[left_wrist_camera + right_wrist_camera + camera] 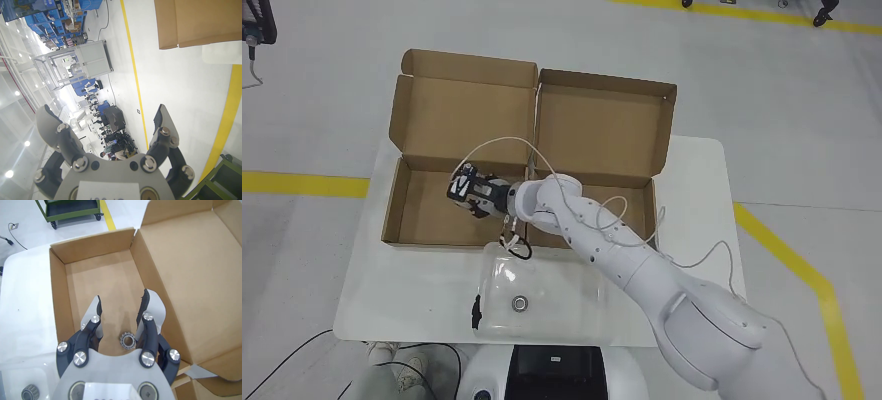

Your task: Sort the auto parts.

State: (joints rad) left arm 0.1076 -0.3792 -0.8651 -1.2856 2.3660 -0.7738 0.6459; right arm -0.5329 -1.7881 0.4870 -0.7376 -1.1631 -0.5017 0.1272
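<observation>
A white table (702, 180) is carrying two open cardboard boxes side by side, their lids folded back. In front of them a clear tray (572, 290) is sitting at the table's near edge. The right arm is stretching across from the right, over the near edge of the right box (604, 120), and the right gripper (464, 190) is hanging over the left box (422, 215). In the right wrist view this gripper (122, 296) is spreading its fingers apart and holding nothing. A metal bearing (127, 342) is lying on the floor of that box (105, 279), below the gap between the fingers. The left gripper (103, 108) is gaping wide, gripping nothing, and pointing out over the room's floor. A second bearing (520, 302) is resting in the tray
</observation>
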